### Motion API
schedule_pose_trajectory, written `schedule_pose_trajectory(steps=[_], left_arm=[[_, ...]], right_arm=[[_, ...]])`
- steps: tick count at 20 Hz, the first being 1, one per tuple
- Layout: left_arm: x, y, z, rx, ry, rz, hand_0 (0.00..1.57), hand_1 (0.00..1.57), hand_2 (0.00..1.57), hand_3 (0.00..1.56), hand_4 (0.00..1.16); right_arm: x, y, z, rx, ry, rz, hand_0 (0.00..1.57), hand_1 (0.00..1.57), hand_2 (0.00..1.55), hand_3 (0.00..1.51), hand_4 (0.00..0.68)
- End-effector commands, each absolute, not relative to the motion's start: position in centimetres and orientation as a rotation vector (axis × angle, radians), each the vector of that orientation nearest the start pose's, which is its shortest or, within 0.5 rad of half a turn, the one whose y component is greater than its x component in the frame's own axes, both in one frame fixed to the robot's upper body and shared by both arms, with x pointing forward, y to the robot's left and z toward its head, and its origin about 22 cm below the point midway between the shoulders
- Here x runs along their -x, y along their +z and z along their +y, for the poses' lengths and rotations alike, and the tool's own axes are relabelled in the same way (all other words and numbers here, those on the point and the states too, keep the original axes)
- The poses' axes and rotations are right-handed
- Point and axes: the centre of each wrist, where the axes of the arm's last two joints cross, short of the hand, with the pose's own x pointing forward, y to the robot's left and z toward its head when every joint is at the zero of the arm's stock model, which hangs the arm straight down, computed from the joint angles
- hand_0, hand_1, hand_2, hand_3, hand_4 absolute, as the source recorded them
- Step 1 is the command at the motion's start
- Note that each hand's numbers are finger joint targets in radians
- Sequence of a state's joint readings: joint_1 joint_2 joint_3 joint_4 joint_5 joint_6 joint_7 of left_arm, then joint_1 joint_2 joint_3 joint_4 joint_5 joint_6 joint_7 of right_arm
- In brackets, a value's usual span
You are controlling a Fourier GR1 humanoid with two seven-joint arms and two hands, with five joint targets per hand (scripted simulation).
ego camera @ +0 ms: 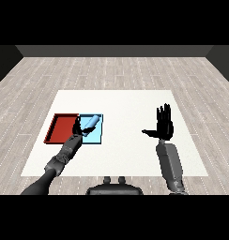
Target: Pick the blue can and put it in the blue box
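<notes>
The blue can (91,123) lies tilted over the light blue tray (96,137), its upper end toward the tray's far edge. My left hand (77,127) is at the can's lower left end, above the border between the two trays, with its fingers off to the left of the can. My right hand (164,125) is held up over the right part of the table, fingers straight and spread, thumb out to the left, holding nothing.
The red tray (61,128) lies right beside the light blue tray on its left. Both sit on the left part of the white table (125,108). Wooden floor surrounds the table.
</notes>
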State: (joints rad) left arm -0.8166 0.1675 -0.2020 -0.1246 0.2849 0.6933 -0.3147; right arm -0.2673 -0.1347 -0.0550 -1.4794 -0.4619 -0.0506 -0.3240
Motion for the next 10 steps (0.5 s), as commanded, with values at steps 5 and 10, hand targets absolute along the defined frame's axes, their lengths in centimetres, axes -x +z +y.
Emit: schedule_pose_trajectory(steps=[5, 10], left_arm=[[-39.2, -2.9, 20.9, -0.400, 0.052, -1.766, 0.00, 0.00, 0.00, 0.00, 0.00], [-37.0, -3.5, 18.8, -0.149, 0.054, -1.958, 0.00, 0.00, 0.00, 0.00, 0.00]], right_arm=[[-30.5, 5.6, -24.8, -0.290, -0.273, -2.031, 0.00, 0.00, 0.00, 0.00, 0.000], [-28.2, 3.6, -25.2, -0.267, -0.220, -1.969, 0.00, 0.00, 0.00, 0.00, 0.000]])
